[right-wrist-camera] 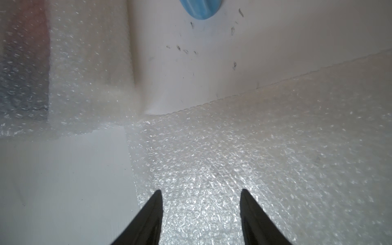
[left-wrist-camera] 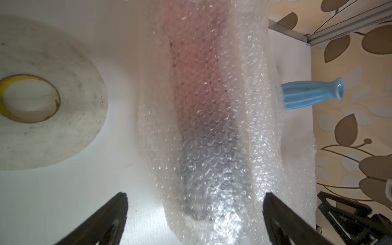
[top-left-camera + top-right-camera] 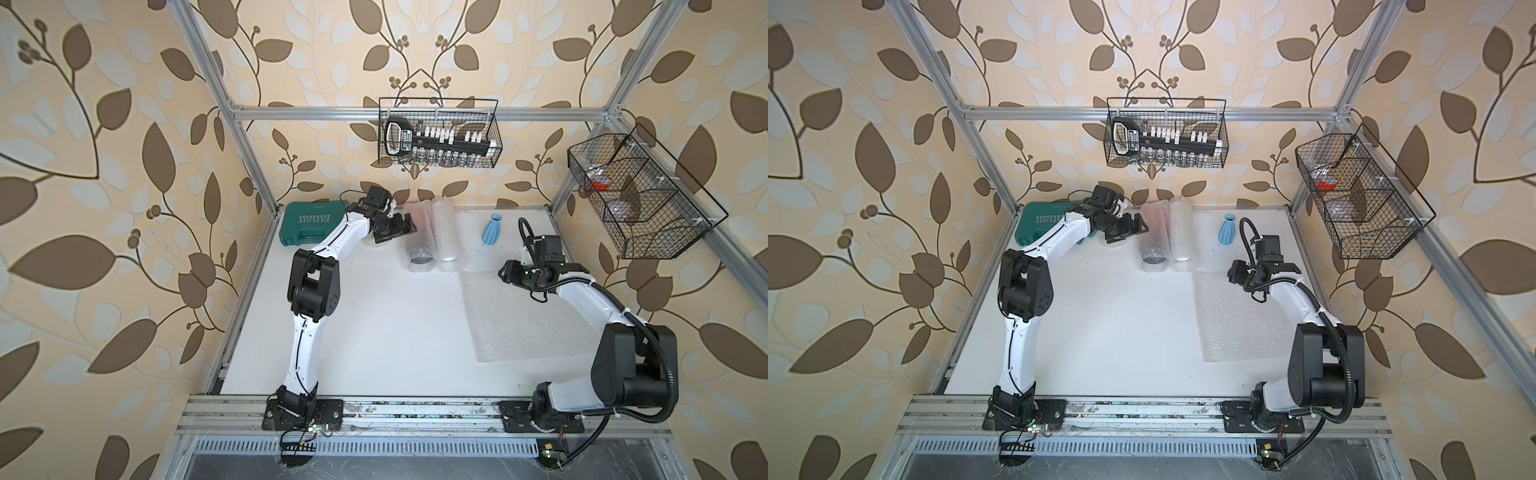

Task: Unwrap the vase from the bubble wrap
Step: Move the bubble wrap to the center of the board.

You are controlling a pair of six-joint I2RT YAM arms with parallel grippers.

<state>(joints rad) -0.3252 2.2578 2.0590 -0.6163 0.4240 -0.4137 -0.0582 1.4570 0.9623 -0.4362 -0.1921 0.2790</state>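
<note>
Left gripper (image 2: 195,195) — jaws wide apart, empty, hovering at roll (image 3: 419,237) of bubble wrap at table (image 3: 374,332) rear. Dark-and-red object (image 2: 203,127) shows through wrap. Second roll (image 3: 444,232) lies against it on right. Vase (image 3: 492,228), blue, bare, upright, right of rolls, apart. Flat sheet (image 3: 528,316) in front of vase. Right gripper (image 1: 200,191) — jaws partly apart, nothing between, above sheet's rear-left corner. Tape (image 2: 70,95) left of roll.

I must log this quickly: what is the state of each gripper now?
Left gripper: open wide, holding nothing, facing the wrapped roll.
Right gripper: open, holding nothing, over the flat bubble wrap sheet.
</note>
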